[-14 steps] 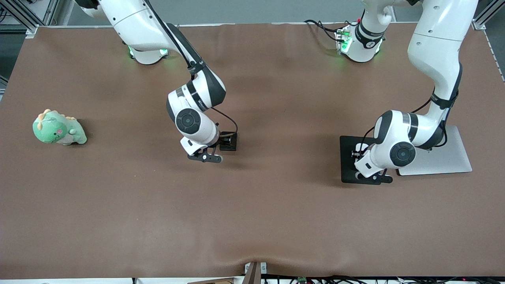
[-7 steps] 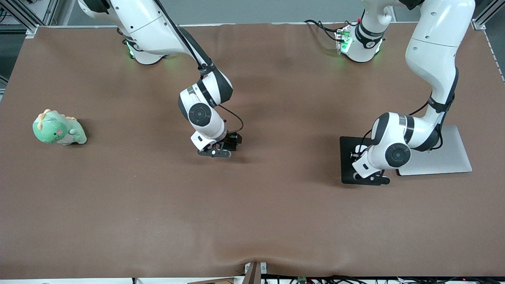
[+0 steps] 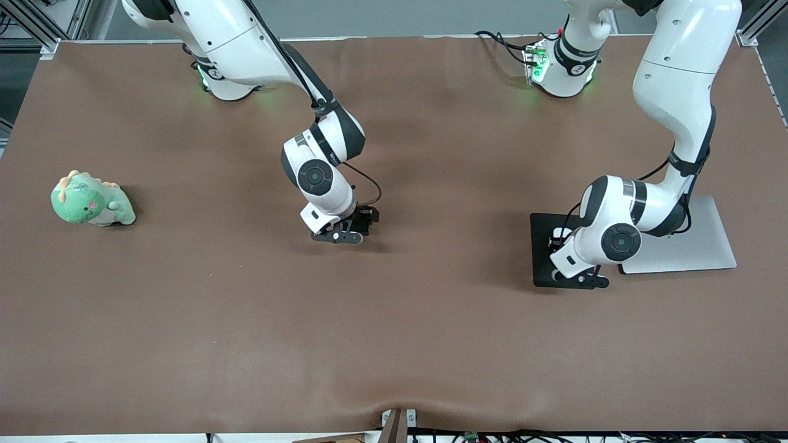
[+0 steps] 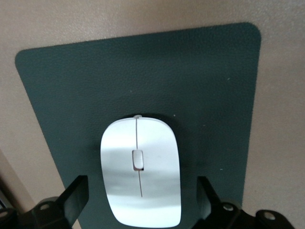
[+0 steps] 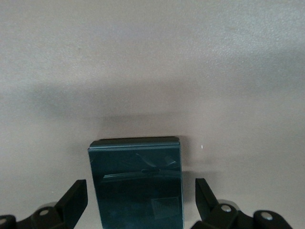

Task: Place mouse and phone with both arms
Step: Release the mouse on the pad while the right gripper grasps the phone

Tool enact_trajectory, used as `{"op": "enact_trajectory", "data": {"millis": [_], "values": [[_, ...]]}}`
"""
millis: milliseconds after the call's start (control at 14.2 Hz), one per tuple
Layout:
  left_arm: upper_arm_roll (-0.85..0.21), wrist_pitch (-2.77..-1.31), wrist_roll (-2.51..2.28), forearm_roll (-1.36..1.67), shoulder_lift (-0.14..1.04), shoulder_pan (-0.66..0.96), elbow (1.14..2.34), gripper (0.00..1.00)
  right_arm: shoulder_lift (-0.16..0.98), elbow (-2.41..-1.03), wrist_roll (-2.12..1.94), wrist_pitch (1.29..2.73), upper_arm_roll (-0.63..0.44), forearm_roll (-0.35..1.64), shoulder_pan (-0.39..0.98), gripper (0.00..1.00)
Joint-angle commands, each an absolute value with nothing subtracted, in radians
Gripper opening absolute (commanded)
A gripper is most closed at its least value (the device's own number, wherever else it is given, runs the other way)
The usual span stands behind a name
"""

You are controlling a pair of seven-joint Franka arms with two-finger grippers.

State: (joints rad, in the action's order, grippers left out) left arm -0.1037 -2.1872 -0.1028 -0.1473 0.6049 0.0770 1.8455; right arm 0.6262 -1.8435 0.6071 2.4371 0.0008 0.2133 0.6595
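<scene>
The white mouse (image 4: 140, 171) lies on the black mouse pad (image 4: 209, 90). In the left wrist view it sits between the fingers of my open left gripper (image 4: 141, 183), with a gap on each side. In the front view my left gripper (image 3: 582, 280) is low over the mouse pad (image 3: 542, 246), and the wrist hides part of the mouse. The black phone (image 5: 136, 183) lies flat on the brown table, between the fingers of my open right gripper (image 5: 140, 183), apart from both. In the front view my right gripper (image 3: 341, 235) is low over the middle of the table and hides the phone.
A flat silver-grey slab (image 3: 689, 249) lies beside the mouse pad, toward the left arm's end of the table. A green plush dinosaur (image 3: 89, 203) sits toward the right arm's end. The brown table cover (image 3: 394, 338) lies bare nearer the front camera.
My right gripper has moved a little toward the left arm's end of the table and settled around the phone. My left gripper has shifted only slightly over the mouse pad.
</scene>
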Motion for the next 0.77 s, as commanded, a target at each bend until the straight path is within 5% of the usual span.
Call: {"op": "enact_trajectory", "data": {"millis": [0, 281, 422, 562, 703], "values": [[-0.114, -2.140, -0.117, -0.166, 0.554, 0.069, 1.845, 1.00, 0.637, -1.844, 0.640, 2.457, -0.009, 0.216, 0.684, 1.00], [-0.117, -2.080, -0.161, -0.166, 0.468, 0.078, 1.838, 1.00, 0.650, -1.842, 0.649, 2.470, -0.011, 0.216, 0.689, 0.99], [-0.124, -2.057, -0.160, -0.166, 0.430, 0.077, 1.833, 1.00, 0.650, -1.844, 0.637, 2.465, -0.011, 0.215, 0.686, 0.58], [-0.126, -2.017, -0.160, -0.164, 0.391, 0.078, 1.822, 1.00, 0.647, -1.836, 0.629, 2.451, -0.009, 0.215, 0.672, 0.00], [-0.136, -1.967, -0.173, -0.163, 0.359, 0.077, 1.803, 1.00, 0.635, -1.833, 0.624, 2.444, -0.011, 0.215, 0.651, 0.00]]}}
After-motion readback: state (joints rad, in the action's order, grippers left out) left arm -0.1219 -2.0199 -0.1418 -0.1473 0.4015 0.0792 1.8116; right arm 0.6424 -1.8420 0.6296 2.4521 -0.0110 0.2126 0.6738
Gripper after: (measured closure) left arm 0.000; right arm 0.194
